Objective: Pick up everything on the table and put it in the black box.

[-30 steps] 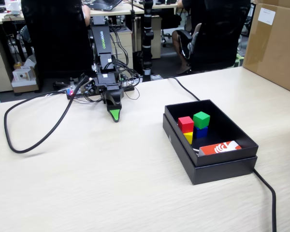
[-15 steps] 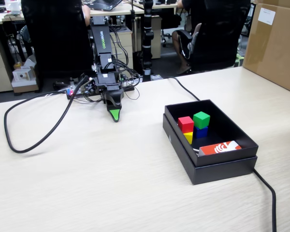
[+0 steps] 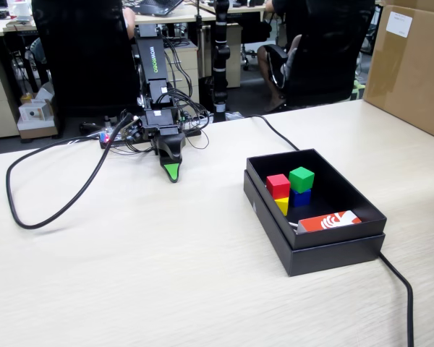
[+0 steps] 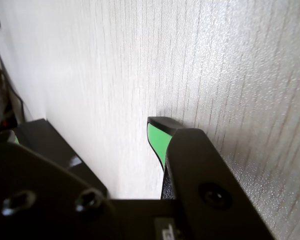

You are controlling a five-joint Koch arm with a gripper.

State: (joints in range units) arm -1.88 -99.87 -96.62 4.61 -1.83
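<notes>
Cubes — red (image 3: pixel 278 185), green (image 3: pixel 301 178), blue (image 3: pixel 300 196), yellow (image 3: pixel 282 205) — sit in black box (image 3: pixel 315 242); my fingers (image 3: pixel 172 173) rest tip-down on desk (image 3: pixel 166 275), holding nothing, gap unreadable.

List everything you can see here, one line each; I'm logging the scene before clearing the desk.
Black box: one, matte black, on the table right of centre in the fixed view.
Cubes: four, inside the box; red cube on yellow cube, green cube on blue cube.
Card: one, orange and white, at the box's near end.
Cables: black; one cable loops at left, another runs from the box to the near edge.
Carton: one, brown, far right.
Table: one, light beige wood grain.
Chairs and desks: behind the table.
Arm: one, black, at the far edge.
Claw: green-tipped, low over the table; open or shut cannot be told.
</notes>
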